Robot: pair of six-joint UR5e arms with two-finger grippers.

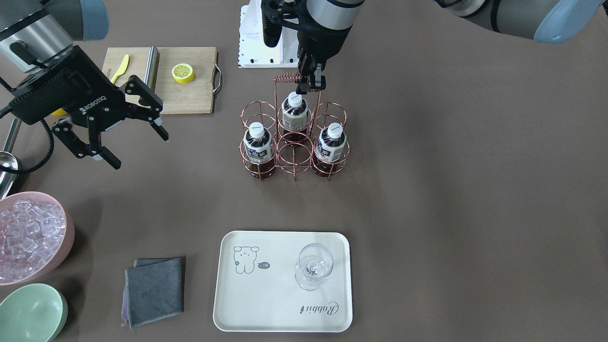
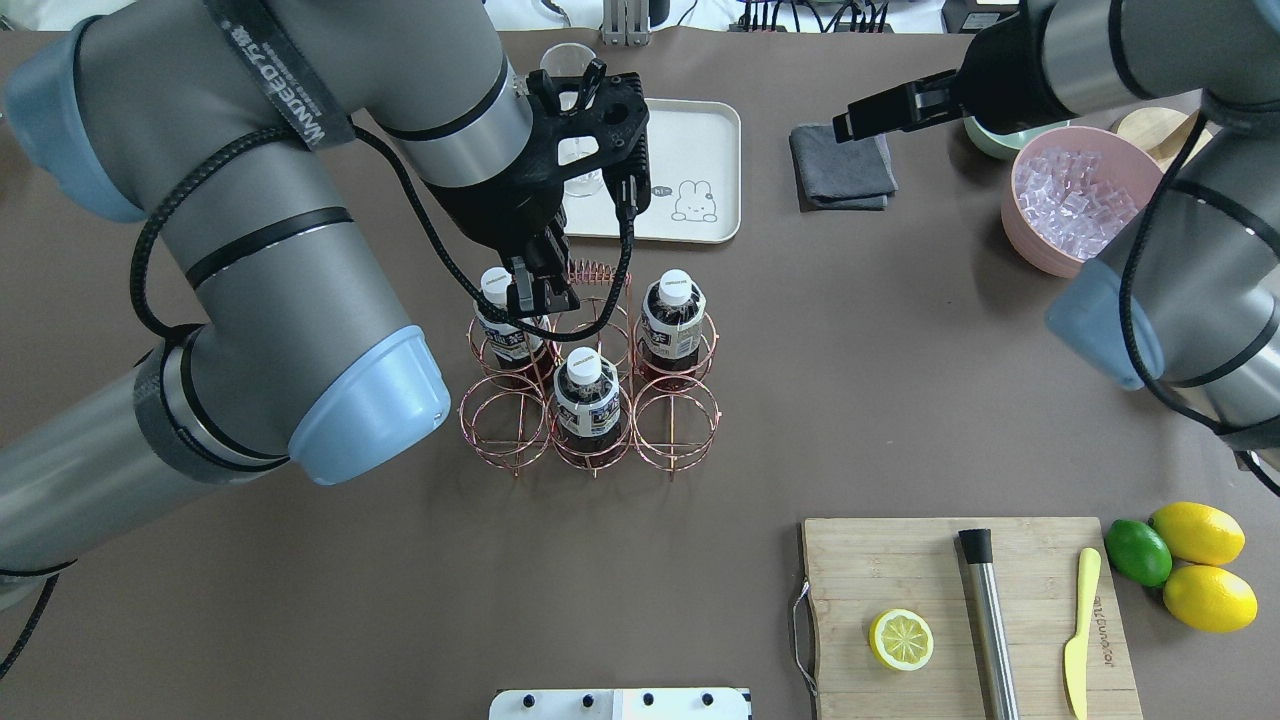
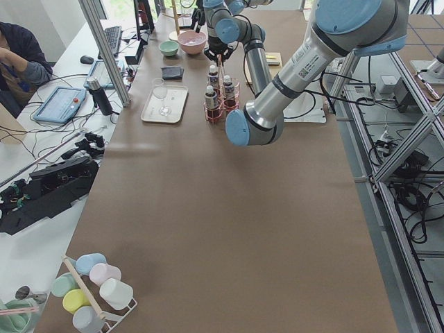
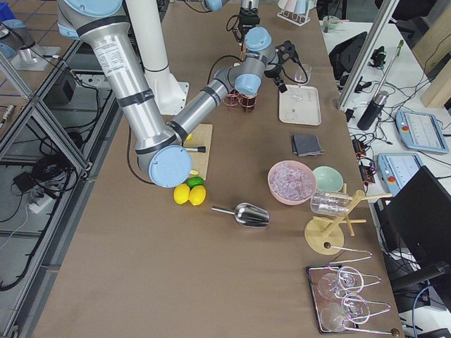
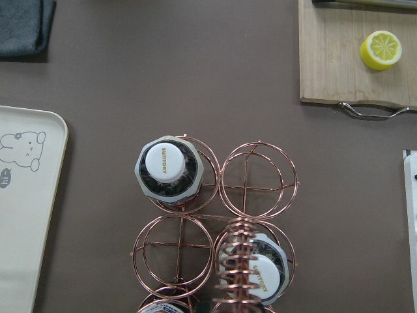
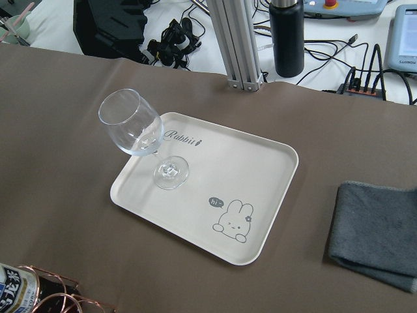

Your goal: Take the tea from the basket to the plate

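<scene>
Bearing the basket, a brown table borders a cluttered bench.

Three tea bottles, upright in copper basket — cream plate, well apart

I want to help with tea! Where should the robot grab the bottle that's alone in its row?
Grip that tea bottle by its neck, under the white cap, straight down from above. It stands upright, and the wire rings of the basket wrap its body, so only the top is free.
</scene>
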